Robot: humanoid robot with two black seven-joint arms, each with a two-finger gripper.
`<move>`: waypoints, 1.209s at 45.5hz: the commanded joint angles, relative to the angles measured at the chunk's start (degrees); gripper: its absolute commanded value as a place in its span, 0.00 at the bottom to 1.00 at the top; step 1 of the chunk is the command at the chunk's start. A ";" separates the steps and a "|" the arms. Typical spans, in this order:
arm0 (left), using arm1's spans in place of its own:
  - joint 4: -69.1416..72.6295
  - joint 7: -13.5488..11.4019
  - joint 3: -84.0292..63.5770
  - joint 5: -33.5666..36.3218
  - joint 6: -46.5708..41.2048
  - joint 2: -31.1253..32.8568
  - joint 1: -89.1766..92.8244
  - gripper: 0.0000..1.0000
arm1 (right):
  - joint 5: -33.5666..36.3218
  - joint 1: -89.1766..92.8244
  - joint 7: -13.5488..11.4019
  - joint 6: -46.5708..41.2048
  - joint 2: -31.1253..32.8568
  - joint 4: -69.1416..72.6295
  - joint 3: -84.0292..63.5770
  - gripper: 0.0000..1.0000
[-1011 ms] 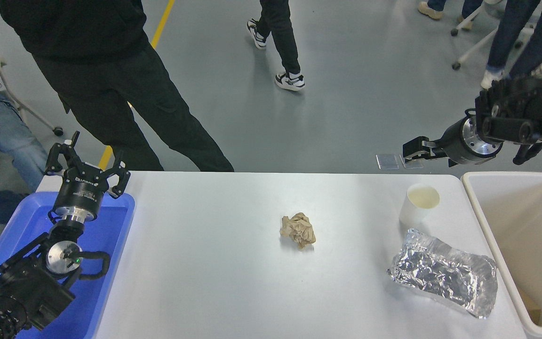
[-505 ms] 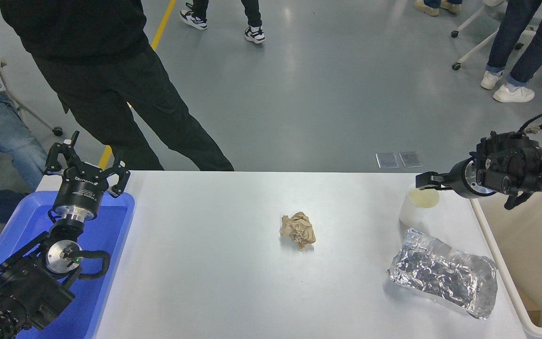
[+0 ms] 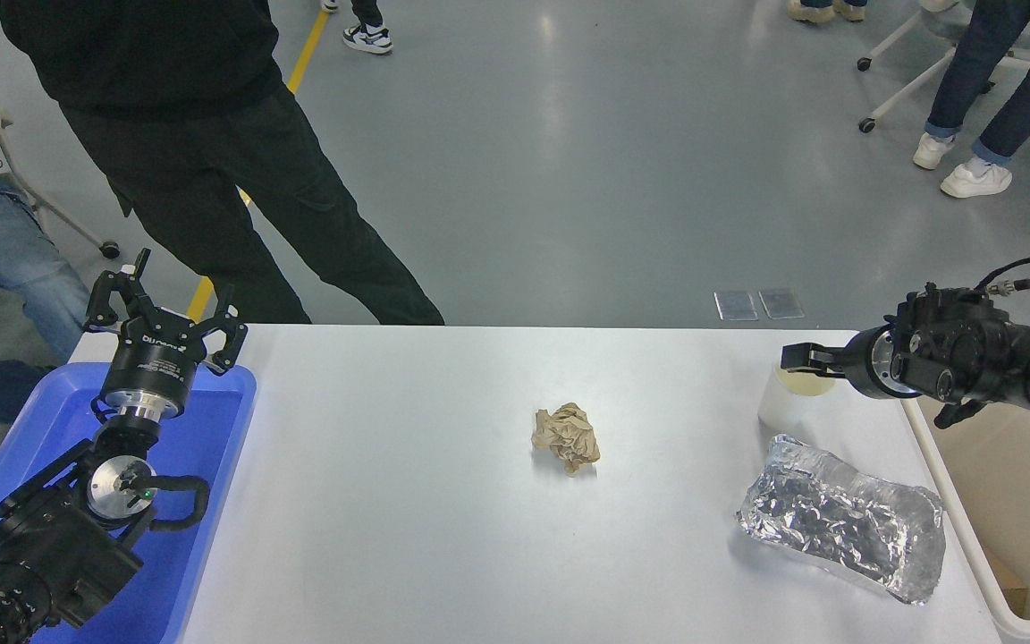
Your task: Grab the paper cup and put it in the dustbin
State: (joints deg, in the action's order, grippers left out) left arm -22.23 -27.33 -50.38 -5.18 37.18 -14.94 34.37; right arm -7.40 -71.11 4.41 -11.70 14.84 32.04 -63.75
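Note:
The small white paper cup point(image 3: 775, 409) stands upright near the table's far right. My right gripper point(image 3: 794, 358) comes in from the right edge and hangs just over the cup's rim, hiding part of its cream inside. I cannot tell whether it touches the cup. The cream-white dustbin point(image 3: 967, 537) stands at the right edge, right of the cup, and my right arm crosses over its far corner. My left gripper point(image 3: 162, 300) is open and parked over the blue tray at the lower left.
A crumpled brown paper ball point(image 3: 566, 436) lies mid-table. A crumpled silver foil bag point(image 3: 841, 519) lies just in front of the cup. The blue tray point(image 3: 215, 447) sits at the left edge. A person in black point(image 3: 211, 161) stands at the far side.
My right gripper has come down and a little left, from above the floor beyond the table's far edge to just over the cup's rim. The cup has not moved.

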 commanded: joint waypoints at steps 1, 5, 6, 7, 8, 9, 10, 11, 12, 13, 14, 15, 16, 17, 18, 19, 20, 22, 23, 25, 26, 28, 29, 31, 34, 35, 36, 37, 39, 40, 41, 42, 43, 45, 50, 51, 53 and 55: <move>-0.01 -0.01 0.02 0.00 0.00 0.00 0.00 0.98 | 0.02 2.03 -2.30 0.71 -0.17 -2.33 1.78 0.86; -0.01 -0.01 0.02 0.00 0.00 0.00 0.00 0.98 | 0.19 1.94 -2.30 0.71 -0.17 -2.07 1.78 0.74; -0.01 -0.01 -0.07 0.00 0.00 0.00 0.00 0.98 | 0.54 1.94 -2.30 0.71 -0.17 -1.98 1.78 0.72; -0.01 -0.01 0.02 0.00 0.00 0.00 0.00 0.98 | 1.15 1.85 -2.30 0.62 -0.17 -1.81 1.78 0.69; -0.01 -0.01 0.02 0.00 0.00 0.00 0.00 0.98 | 1.85 1.77 -2.30 0.36 -0.17 -1.80 1.78 0.67; -0.01 -0.01 -0.07 0.00 0.00 0.00 0.00 0.98 | 2.99 1.76 -2.30 0.10 -0.17 -1.63 1.78 0.62; -0.01 -0.01 0.02 0.00 0.00 0.00 0.00 0.98 | 4.13 1.76 -2.30 0.01 -0.17 -1.63 1.78 0.57; -0.01 -0.01 0.02 0.00 0.00 0.00 0.00 0.98 | 5.28 1.76 -2.30 0.01 -0.17 -1.63 1.78 0.53; -0.01 -0.01 0.02 0.00 0.00 0.00 0.00 0.98 | 6.42 1.76 -2.30 -0.08 -0.17 -1.54 1.78 0.49; -0.01 -0.01 0.02 0.00 0.00 0.00 0.00 0.98 | 7.30 1.68 -2.30 -0.08 -0.17 -1.54 1.70 0.45; -0.01 -0.01 0.02 0.00 0.00 0.00 0.00 0.98 | 8.01 1.68 -2.30 -0.17 -0.17 -1.45 1.70 0.41; 0.08 -0.01 0.02 0.00 0.00 0.00 0.00 0.98 | 8.54 1.68 -2.30 -0.17 -0.17 -1.19 1.70 0.38; -0.01 -0.01 0.02 0.00 0.00 0.00 0.00 0.98 | 8.80 1.68 -2.30 -0.17 -0.17 -0.75 1.70 0.35; -0.01 -0.01 0.02 0.00 0.00 0.00 0.00 0.98 | 8.98 1.59 -2.30 -0.17 -0.08 -0.40 1.70 0.32; -0.01 -0.01 0.02 0.00 0.00 0.00 0.00 0.98 | 8.98 1.59 -2.30 -0.17 -0.08 0.04 1.70 0.30; -0.01 -0.01 0.02 0.00 0.00 0.00 0.00 0.98 | 8.98 1.59 -2.30 -0.17 -0.08 0.30 1.61 0.29; -0.01 -0.01 0.02 0.00 0.00 0.00 0.00 0.98 | 8.98 1.59 -2.30 -0.17 -0.08 0.57 1.52 0.28; -0.01 -0.01 0.02 0.00 0.00 0.00 0.00 0.98 | 8.89 1.50 -2.21 -0.43 -0.08 1.18 1.52 0.28; -0.01 -0.01 0.02 0.00 0.00 0.00 0.00 0.98 | 8.81 1.41 -2.21 -0.78 -0.17 1.71 1.52 0.28; -0.01 -0.01 0.02 0.00 0.00 0.00 0.00 0.98 | 8.72 1.24 -2.21 -1.49 -0.08 2.67 1.52 0.28; -0.01 -0.01 0.02 0.00 0.00 0.00 0.00 0.98 | 8.63 1.15 -2.21 -1.66 -0.08 3.03 1.52 0.27; 0.08 -0.01 0.02 0.00 0.00 0.00 0.00 0.98 | 8.63 1.06 -2.21 -1.84 -0.08 3.55 1.34 0.15; -0.01 -0.01 0.02 0.00 0.00 0.00 0.00 0.98 | 8.54 1.06 -2.21 -1.84 -0.08 3.90 1.26 0.08; -0.01 -0.01 0.02 0.00 0.00 0.00 0.00 0.98 | 8.54 1.06 -2.21 -1.93 0.18 4.61 1.34 0.00; -0.01 -0.01 0.02 0.00 0.00 0.00 0.00 0.98 | 8.80 0.97 -2.30 -1.93 0.36 4.87 1.34 0.00; -0.01 -0.01 0.02 0.00 0.00 0.00 0.09 0.98 | 8.80 0.97 -2.30 -1.93 0.54 4.87 1.43 0.00; -0.01 -0.01 0.02 0.00 0.00 0.00 0.00 0.98 | 8.89 0.97 -2.30 -1.93 0.54 4.87 1.52 0.00; 0.08 -0.01 0.02 0.00 0.00 0.00 0.00 0.98 | 8.98 0.89 -2.30 -1.93 0.62 4.87 1.61 0.00; -0.01 -0.01 0.02 0.00 0.00 0.00 0.00 0.98 | 8.98 0.62 -2.30 -1.93 0.97 4.87 1.78 0.00; -0.01 -0.01 0.02 0.00 0.00 0.00 0.00 0.98 | 9.07 0.36 -2.38 -1.93 1.15 4.87 1.78 0.00; -0.01 -0.01 0.02 0.00 0.00 0.00 0.09 0.98 | 9.07 0.10 -2.38 -1.93 1.41 4.87 1.78 0.00; -0.01 -0.01 0.02 0.00 0.00 0.00 0.09 0.98 | 9.07 -0.17 -2.47 -1.93 1.59 4.87 1.78 0.00; -0.01 -0.01 0.02 0.00 0.00 0.00 0.00 0.98 | 9.07 -0.26 -2.65 -1.93 1.68 4.96 1.78 0.00; -0.01 -0.01 0.02 0.00 0.00 0.00 0.00 0.98 | 9.16 -0.43 -3.00 -2.10 1.85 4.88 1.78 0.00; -0.01 -0.01 0.02 0.00 0.00 0.00 0.09 0.98 | 10.21 -1.57 -3.53 -2.81 2.82 4.96 1.78 0.00; -0.01 -0.01 0.02 0.00 0.00 0.00 0.00 0.98 | 10.30 -1.66 -3.53 -2.98 3.00 4.96 1.78 0.00; -0.01 -0.01 0.02 0.00 0.00 0.00 0.00 0.98 | 10.30 -1.84 -3.53 -3.59 3.09 4.96 1.78 0.00; -0.01 -0.01 0.02 0.00 0.00 0.00 0.00 0.98 | 10.30 -2.19 -3.53 -4.38 3.09 4.96 1.78 0.00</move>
State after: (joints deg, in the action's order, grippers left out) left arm -22.23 -27.34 -50.36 -5.19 37.18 -14.94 34.40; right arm 2.09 -71.77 1.34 -14.16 16.86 36.67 -62.03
